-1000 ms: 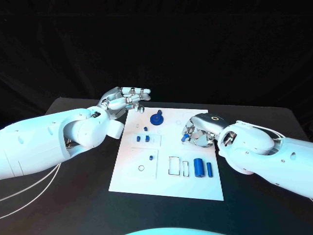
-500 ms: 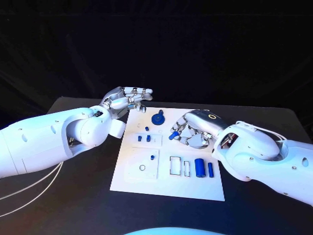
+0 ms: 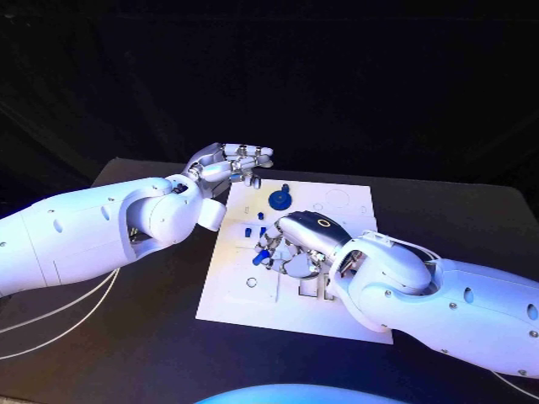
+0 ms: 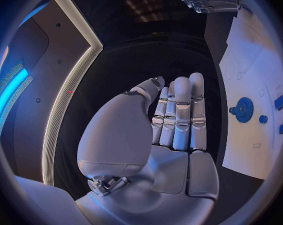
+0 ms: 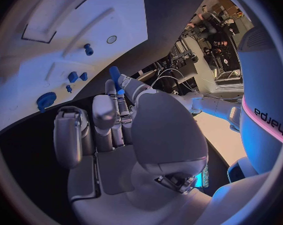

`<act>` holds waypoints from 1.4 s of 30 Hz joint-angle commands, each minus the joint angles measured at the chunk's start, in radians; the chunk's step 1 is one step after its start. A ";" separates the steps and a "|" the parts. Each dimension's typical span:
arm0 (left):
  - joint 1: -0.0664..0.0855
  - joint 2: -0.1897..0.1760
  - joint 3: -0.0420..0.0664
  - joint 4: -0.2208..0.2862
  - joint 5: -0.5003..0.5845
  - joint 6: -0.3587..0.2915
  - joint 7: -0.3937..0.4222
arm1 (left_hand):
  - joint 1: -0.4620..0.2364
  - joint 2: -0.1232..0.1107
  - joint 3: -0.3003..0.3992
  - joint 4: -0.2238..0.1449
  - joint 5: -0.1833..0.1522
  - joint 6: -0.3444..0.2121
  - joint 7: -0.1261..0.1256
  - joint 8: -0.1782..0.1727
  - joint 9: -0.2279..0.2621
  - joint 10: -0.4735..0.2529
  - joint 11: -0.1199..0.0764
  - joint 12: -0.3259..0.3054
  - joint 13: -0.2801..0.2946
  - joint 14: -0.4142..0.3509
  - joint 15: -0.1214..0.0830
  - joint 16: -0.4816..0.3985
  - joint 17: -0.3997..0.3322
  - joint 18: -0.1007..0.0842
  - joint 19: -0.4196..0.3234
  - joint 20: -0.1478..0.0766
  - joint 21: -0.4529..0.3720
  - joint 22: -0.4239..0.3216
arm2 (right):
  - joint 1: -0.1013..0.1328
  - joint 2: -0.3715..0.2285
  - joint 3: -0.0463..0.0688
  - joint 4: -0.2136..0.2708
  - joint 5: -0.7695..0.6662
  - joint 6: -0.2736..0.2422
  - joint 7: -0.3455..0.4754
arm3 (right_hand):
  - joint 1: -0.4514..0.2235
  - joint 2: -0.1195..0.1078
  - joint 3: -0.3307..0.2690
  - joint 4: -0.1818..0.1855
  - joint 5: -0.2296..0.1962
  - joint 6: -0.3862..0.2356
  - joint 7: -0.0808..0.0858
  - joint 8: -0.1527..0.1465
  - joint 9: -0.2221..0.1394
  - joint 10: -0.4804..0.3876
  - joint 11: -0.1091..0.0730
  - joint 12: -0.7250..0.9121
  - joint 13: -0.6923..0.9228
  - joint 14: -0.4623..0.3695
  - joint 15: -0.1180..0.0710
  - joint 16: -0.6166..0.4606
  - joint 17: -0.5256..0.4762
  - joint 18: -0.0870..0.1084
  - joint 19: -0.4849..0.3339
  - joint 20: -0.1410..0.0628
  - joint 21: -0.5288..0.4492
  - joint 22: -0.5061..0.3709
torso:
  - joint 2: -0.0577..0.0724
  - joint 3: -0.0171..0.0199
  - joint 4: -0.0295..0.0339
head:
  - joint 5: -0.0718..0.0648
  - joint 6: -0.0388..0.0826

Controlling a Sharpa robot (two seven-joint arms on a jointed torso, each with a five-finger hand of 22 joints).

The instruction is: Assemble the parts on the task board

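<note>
Parts for the assembly sit on the flat white rectangular task board (image 3: 343, 198), which lies in the middle of the black desk (image 3: 476, 219); among them a round blue toothed gear (image 3: 278, 200) stands near the board's upper edge, with one small blue peg (image 3: 264, 216) just below it and two small blue blocks (image 3: 244, 231) side by side lower left of that, as far as I can count around the arm. The silver right hand (image 3: 296, 246) hovers low over the centre of the board, its fingers clamped on a short blue cylindrical part (image 5: 115, 76) pinched at the fingertips, as the right wrist view shows. The silver left hand (image 3: 230, 165) hangs over the desk at the upper left corner of the board, fingers straight and held side by side, carrying nothing. The main risk, as I judge it, is that the right hand and forearm hide the sockets beneath them in the head view, so the pinched part could come down tilted, miss its hole, or knock the loose pieces nearby; a thin fingertip pinch could also let it twist or drop. Two hands, one board, one gear
</note>
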 commanded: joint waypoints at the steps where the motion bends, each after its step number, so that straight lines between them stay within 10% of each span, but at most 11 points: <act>1: 0.000 0.002 0.000 0.002 -0.005 0.017 0.006 | 0.005 0.000 -0.001 -0.003 -0.004 -0.008 0.001 0.000 -0.001 -0.004 0.001 0.006 0.002 -0.004 0.003 0.003 -0.001 0.012 0.006 -0.002 -0.004 -0.001 | -0.014 0.017 -0.002 -0.022 0.001 0.020 0.021 | -0.007 0.001 -0.004 0.003 0.004 0.010 -0.005 0.009 0.031 0.004 0.000 -0.006 0.001 0.021 -0.005 0.002 0.000 -0.013 0.024 -0.007 -0.003 0.150 | 0.000 -0.0009 -0.0024 | 0.006 -0.004; 42: 0.001 0.003 0.000 0.004 -0.005 0.020 0.004 | 0.004 0.002 -0.002 -0.003 -0.004 -0.009 0.001 0.001 -0.001 -0.006 0.001 0.007 0.002 -0.006 0.004 0.002 -0.003 0.012 0.006 -0.001 -0.006 -0.002 | -0.066 0.084 -0.015 -0.113 -0.028 0.097 -0.022 | -0.005 0.004 -0.001 0.000 0.009 0.008 -0.003 0.008 0.033 0.004 0.001 -0.010 0.001 0.020 -0.004 0.001 -0.002 -0.012 0.023 -0.006 -0.005 0.149 | -0.001 0.0003 -0.0010 | 0.019 -0.022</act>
